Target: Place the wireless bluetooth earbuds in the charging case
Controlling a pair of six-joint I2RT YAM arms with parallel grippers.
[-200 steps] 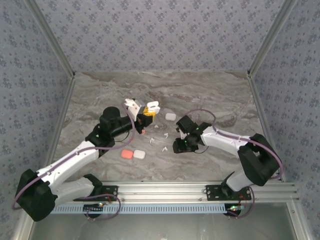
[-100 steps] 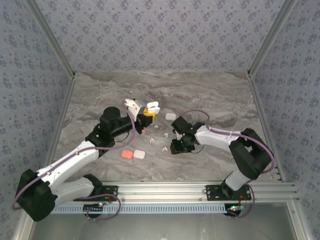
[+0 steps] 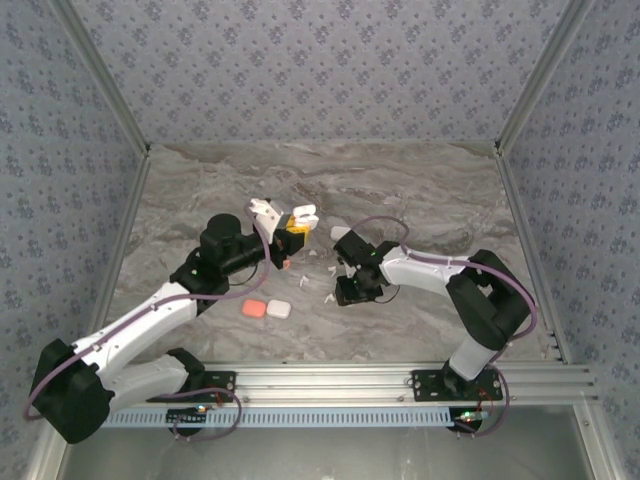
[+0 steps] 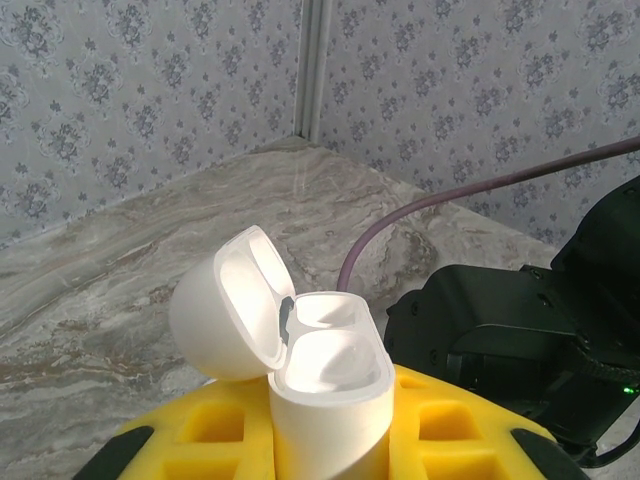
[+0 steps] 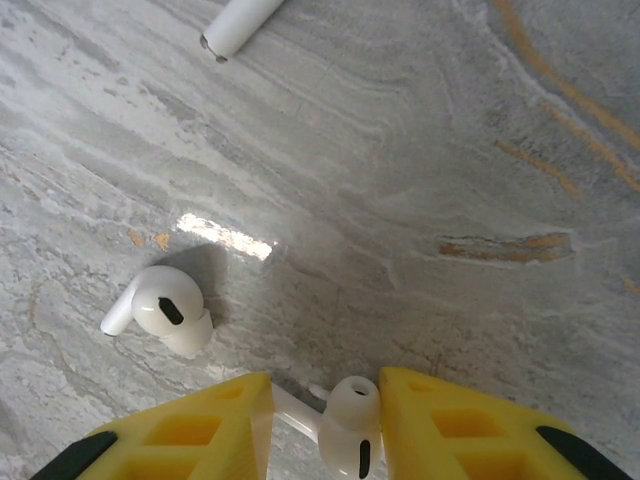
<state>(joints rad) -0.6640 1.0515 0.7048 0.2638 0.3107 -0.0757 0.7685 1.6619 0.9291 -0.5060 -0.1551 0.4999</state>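
L hand (image 4: pixel 330 432) is clamped on the lower body of the case (image 4: pixel 330 375), holding it up off the counter (image 3: pixel 430 190) w/ the lid (image 4: pixel 225 305) flipped back. Both wells are bare, so nothing is seated yet. R hand (image 5: pixel 325 395) is down at the counter w/ 1 bud (image 5: pixel 348 428) btwn its yellow pads (image 5: pixel 200 435). 1 pad looks to touch the bud's head and the other stands off by a slim gap crossed by the stem, so the jaws bracket it but it isn't pinched yet. A 2nd bud (image 5: pixel 160 312) lies near on its side, apart from the pads, and the end of a 3rd stem (image 5: pixel 238 25) pokes in at the top edge. Handling, as a guess: the bud is hard glossy plastic, v. light, rounded at the head. It will likely squirt or roll out of a flat-pad pinch if squeezed off-centre. It prob. won't crush easily, but it can skid away across the smooth marbled counter. Best hold is prob. across the head's 2 broad sides, w/ the stem left free, since the stem has to enter the well 1st. A grip on the stem alone would be thin and prone to twist. The case looks light too, but stiff & bigger. Its hinge is the likely weak spot, so avoid pressing on the lid. Low force, centred pinch, slow lift.
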